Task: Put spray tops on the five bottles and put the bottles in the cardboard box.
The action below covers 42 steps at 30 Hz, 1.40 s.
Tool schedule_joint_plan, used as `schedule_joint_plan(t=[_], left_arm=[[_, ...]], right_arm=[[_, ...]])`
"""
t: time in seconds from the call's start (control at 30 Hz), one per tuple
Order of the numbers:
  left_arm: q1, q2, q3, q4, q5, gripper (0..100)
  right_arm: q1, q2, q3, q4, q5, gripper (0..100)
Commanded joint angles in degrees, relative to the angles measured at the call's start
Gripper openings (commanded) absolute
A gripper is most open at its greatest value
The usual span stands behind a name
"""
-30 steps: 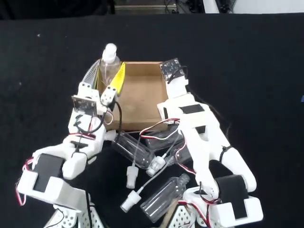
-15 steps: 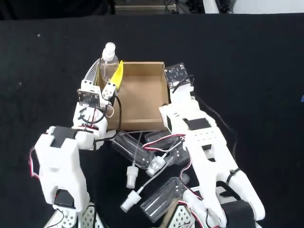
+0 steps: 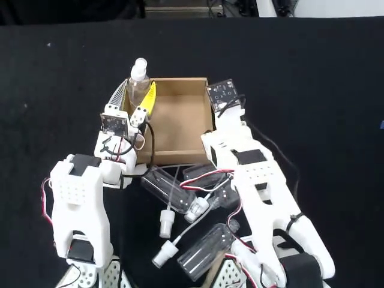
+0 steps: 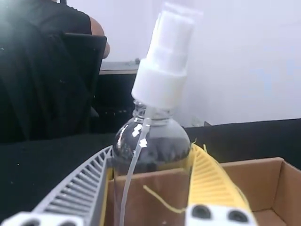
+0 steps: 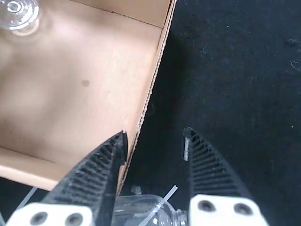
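My left gripper (image 4: pixel 153 157) is shut on a clear bottle (image 4: pixel 150 146) fitted with a white spray top (image 4: pixel 164 56). In the high view this bottle (image 3: pixel 138 84) stands upright at the far left corner of the cardboard box (image 3: pixel 180 129). My right gripper (image 5: pixel 154 140) is open and points down, its fingers astride the box's right wall (image 5: pixel 153 89). A clear bottle base (image 5: pixel 16 10) shows in the box's corner. Four bare bottles (image 3: pixel 171 189) (image 3: pixel 210 245) (image 3: pixel 210 179) and loose spray tops (image 3: pixel 166 225) (image 3: pixel 166 252) lie on the table near the arms' bases.
The table is covered in black cloth (image 3: pixel 312 90), open to the right of and behind the box. The right arm (image 3: pixel 252 174) and its red and white wires hang over the loose bottles. A bottle neck with a tube (image 5: pixel 150 212) lies just below my right gripper.
The left arm has lowered the capped bottle a little at the box's far left corner. The right arm rose slightly early on, then kept still.
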Motion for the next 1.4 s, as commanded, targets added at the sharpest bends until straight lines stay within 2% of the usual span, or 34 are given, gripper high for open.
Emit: schedule_joint_plan(t=[0.0,0.2,0.4,0.67,0.87,1.0,1.37], left_arm=[[-1.80,-0.26,-3.65,-1.49,0.26,3],[-1.63,-0.26,-5.49,-1.32,0.26,3],[-1.36,-0.26,-7.43,8.00,0.26,3],[-1.63,-0.18,-6.81,5.63,0.26,4],[-1.54,-0.18,-7.25,10.55,0.44,20],[-1.80,-0.18,-7.34,10.64,2.55,18],[-1.89,-0.26,-7.34,10.90,2.11,19]], right_arm=[[-0.62,-2.86,-0.13,-1.58,0.00,18.0],[-0.62,-2.86,-0.13,-1.58,0.00,18.0],[-0.62,-2.86,-0.04,-1.58,0.00,18.0],[-0.53,-2.86,-0.04,-1.58,0.00,18.0],[-0.53,-2.86,-0.04,-1.58,0.00,18.0],[-0.53,-2.86,-0.04,-1.58,0.00,18.0],[0.97,-2.86,-0.04,-1.58,0.00,18.0]])
